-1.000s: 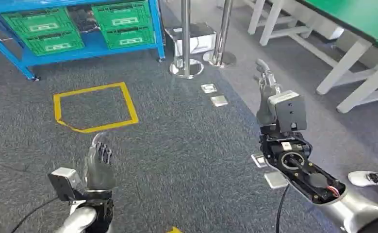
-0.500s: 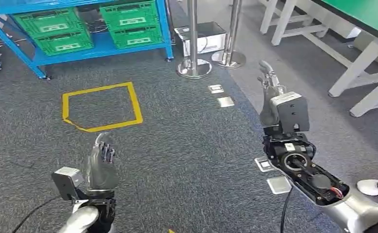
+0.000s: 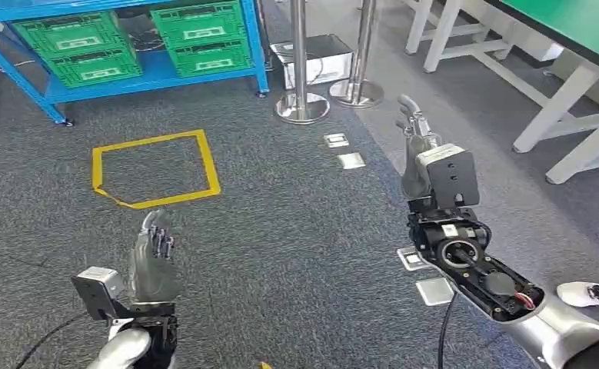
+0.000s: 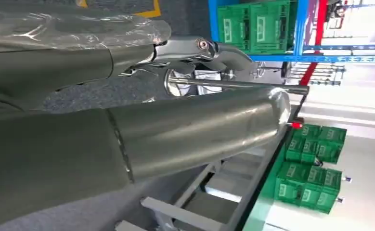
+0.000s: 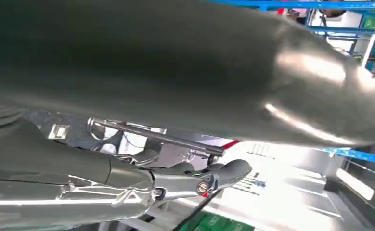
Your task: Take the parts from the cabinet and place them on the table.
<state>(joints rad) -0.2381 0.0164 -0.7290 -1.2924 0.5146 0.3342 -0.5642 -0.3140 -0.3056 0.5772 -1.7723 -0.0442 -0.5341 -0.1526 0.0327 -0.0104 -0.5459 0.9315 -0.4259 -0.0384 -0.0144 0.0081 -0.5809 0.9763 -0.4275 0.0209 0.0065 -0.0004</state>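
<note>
Both hands are raised over grey carpet with fingers straight and apart, holding nothing: the left hand (image 3: pixel 154 261) low on the left, the right hand (image 3: pixel 417 150) higher on the right. Ahead stands the blue cabinet (image 3: pixel 150 73) with green crates (image 3: pixel 196 34) on its bottom shelf; no parts can be made out. A yellow tape square (image 3: pixel 154 169) lies before it, two steel posts (image 3: pixel 300 54) just beside it, the green surface (image 3: pixel 580 27) far right, a shoe (image 3: pixel 584 294) near the right arm
</note>
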